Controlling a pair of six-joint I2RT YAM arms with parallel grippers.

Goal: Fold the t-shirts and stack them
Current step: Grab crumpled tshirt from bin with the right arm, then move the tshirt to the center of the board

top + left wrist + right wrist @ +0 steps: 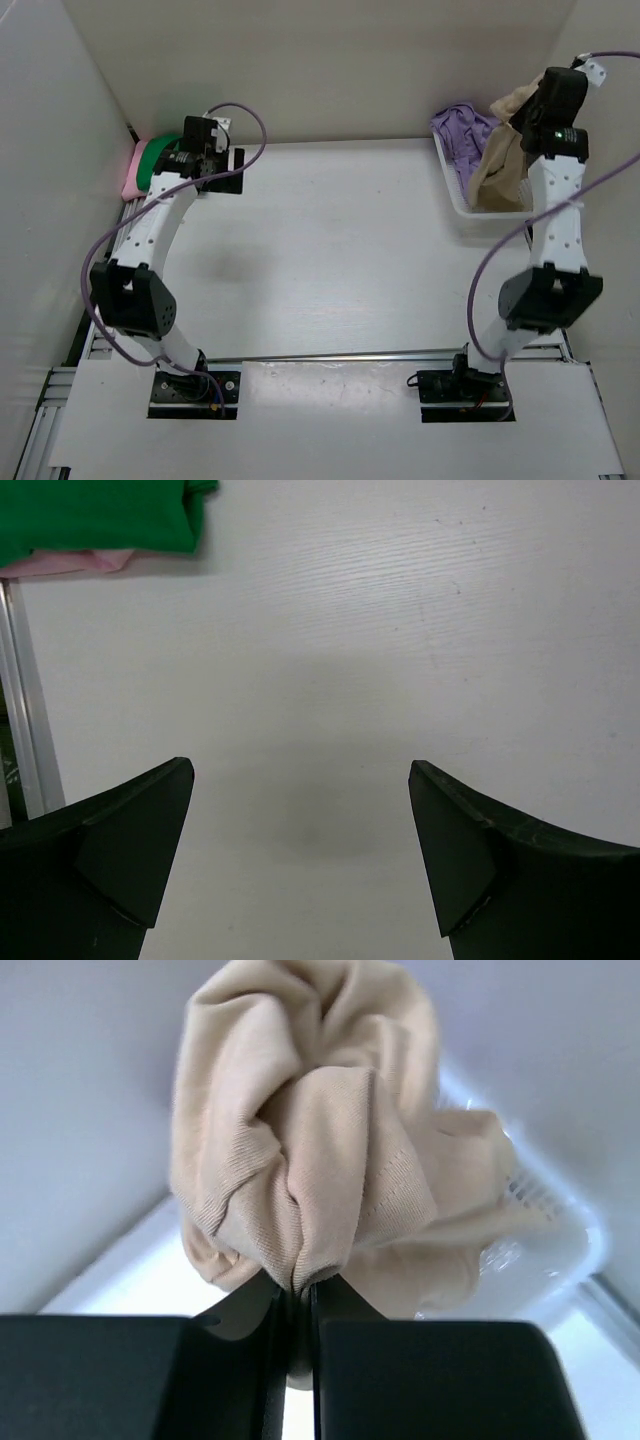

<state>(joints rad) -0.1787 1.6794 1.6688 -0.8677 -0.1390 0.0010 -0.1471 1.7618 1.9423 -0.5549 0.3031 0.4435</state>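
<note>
Right claw grasping tan t-shirt, holding it bunched over basket; left claw hovering released, well apart from basket.

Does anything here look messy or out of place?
Nothing looks damaged or spilled. The only untidy things are the tan shirt, bunched up in the shut right gripper above the white basket, and the lavender shirt crumpled in that basket.
</note>
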